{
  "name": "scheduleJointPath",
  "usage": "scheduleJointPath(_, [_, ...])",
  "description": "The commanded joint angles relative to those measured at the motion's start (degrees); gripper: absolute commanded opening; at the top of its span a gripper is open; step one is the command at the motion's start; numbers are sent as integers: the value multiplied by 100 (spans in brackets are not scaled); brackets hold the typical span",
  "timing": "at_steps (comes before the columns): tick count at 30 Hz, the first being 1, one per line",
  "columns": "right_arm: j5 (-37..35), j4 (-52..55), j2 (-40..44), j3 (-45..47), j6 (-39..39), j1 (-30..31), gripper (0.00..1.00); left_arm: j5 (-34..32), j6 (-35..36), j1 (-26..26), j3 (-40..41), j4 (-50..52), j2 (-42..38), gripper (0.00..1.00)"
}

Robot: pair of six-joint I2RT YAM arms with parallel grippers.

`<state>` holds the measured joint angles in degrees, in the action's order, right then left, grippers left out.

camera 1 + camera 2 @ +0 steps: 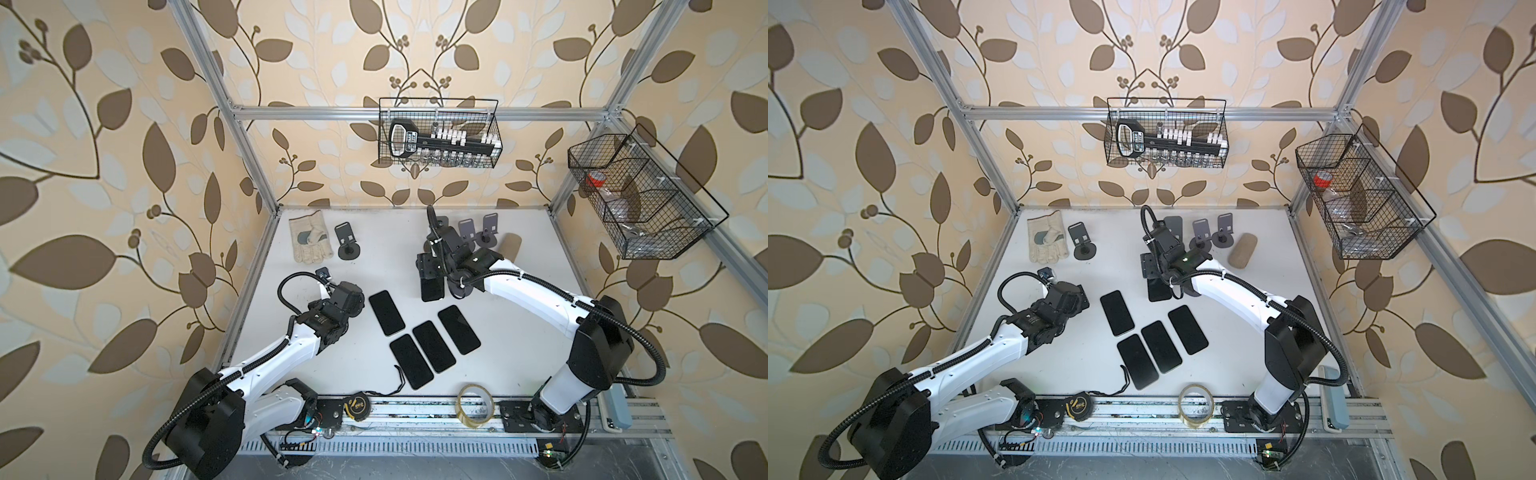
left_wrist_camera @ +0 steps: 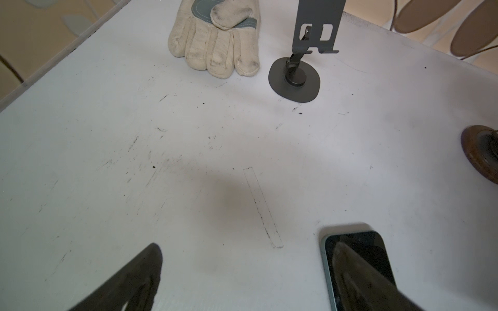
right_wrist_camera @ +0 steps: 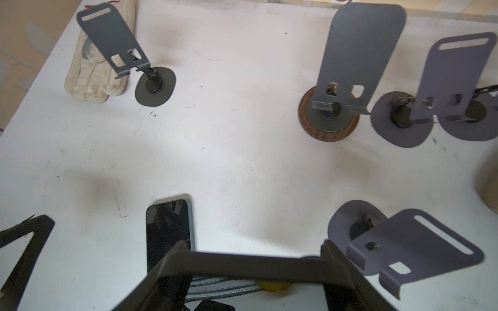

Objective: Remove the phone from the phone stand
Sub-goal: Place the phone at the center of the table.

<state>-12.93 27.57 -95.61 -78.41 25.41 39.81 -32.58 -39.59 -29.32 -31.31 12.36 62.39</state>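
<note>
- The left gripper (image 2: 246, 246) hangs low over the table (image 2: 188, 140), its fingers (image 2: 129, 280) spread wide and pinching nothing.
- Mid-table, four phones (image 1: 434, 347) lie flat, screens up, in both top views. The leftmost is just beside the left gripper, and one finger overlaps its end in the left wrist view.
- The phone (image 3: 168, 229), a fifth, sits on no stand. It is screen up, apart from the four, in the right gripper (image 1: 430, 270).
- It is the dark frame between the fingers in the right wrist view. It hangs well above the table.
- The right fingers pinch the phone.
- The near stand (image 3: 398, 242) is just beside that phone.
- At the back, three stands (image 3: 358, 53) are upright in a row. Another stand (image 3: 113, 40) is beside a glove (image 3: 86, 83).
</note>
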Motion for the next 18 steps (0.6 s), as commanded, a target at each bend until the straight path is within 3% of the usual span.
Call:
scheduleJointPath(1, [419, -273, -221, 63, -111, 82, 54, -315, -145, -39, -142, 32, -99, 99])
scheduleJointPath(7, [848, -318, -663, -81, -289, 234, 55, -353, -154, -39, -128, 34, -112, 99])
scheduleJointPath(18, [862, -285, -1355, -362, -641, 342, 55, -348, -210, -37, -105, -21, -52, 99])
